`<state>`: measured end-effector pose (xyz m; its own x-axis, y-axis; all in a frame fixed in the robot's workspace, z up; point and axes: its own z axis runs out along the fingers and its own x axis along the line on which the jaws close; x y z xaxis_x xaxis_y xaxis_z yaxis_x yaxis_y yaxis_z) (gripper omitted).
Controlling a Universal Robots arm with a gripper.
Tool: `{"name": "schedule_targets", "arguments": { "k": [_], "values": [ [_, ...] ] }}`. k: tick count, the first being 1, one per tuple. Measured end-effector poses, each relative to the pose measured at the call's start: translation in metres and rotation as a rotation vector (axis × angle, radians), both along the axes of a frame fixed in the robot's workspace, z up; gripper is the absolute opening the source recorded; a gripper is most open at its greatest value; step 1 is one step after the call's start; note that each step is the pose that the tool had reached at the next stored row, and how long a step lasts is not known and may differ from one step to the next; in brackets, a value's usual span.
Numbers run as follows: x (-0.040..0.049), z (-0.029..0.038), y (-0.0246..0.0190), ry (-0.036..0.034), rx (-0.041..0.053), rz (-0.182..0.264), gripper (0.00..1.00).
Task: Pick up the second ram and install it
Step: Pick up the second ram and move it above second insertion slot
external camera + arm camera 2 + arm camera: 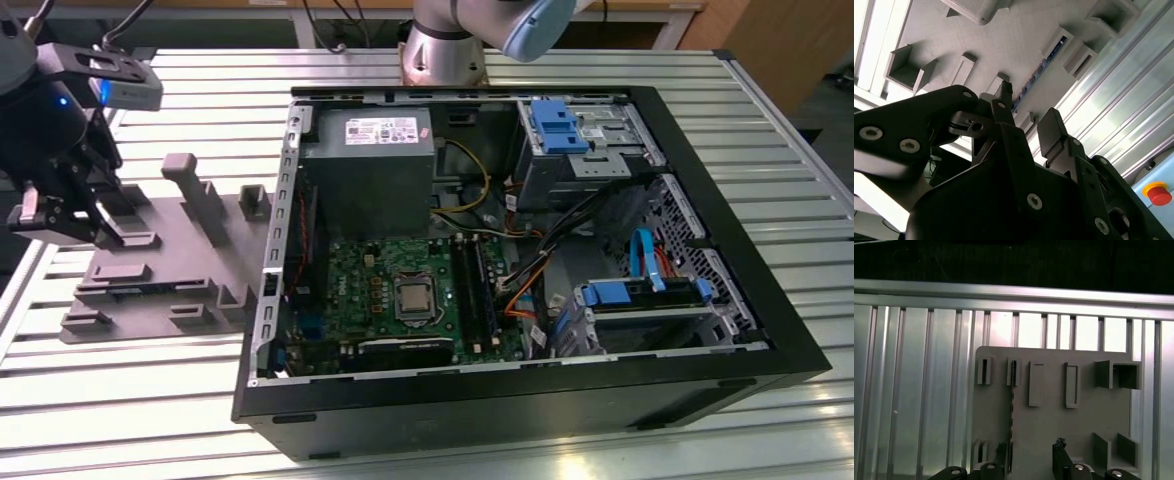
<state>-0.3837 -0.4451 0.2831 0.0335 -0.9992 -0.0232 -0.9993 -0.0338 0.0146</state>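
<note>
Black two-fingered tool [1029,102] hovered low over a grey moulded fixture plate [1054,425] with raised blocks and narrow pockets. Fingers [1051,125] stood apart, clamped on nothing.

The second ram [1012,410], a thin, long green-blue circuit-board stick, stood on edge in the plate. In the first wrist view it read as a dark line running from a small upright pocket toward the tool. Its near end lay between the two fingers, closer to one; contact could not be told. The second wrist view, looking along the fingers, added the bluish edge of the second ram [1038,72] and a red round button on a yellow base [1158,194] beside the desk's slats.

The exterior view gave the wider layout. The tool [60,225] was at that view's left. The plate lay on the silver slatted aluminium desk [134,410], just beside an open black computer case [534,410]. Inside the case: green motherboard [387,285], long black slots [475,290], grey power-supply box [374,170], blue flat cables [650,262]. Beyond the case stood the arm's grey round base [441,50].
</note>
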Motion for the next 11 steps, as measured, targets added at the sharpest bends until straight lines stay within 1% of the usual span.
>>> {"name": "schedule_targets", "arguments": {
  "k": [8, 11],
  "values": [
    [0.0, -0.0016, 0.0, 0.0, -0.0001, 0.0, 0.48],
    [0.0, -0.0038, -0.0016, -0.0003, 0.0001, 0.0, 0.48]
  ]
}}
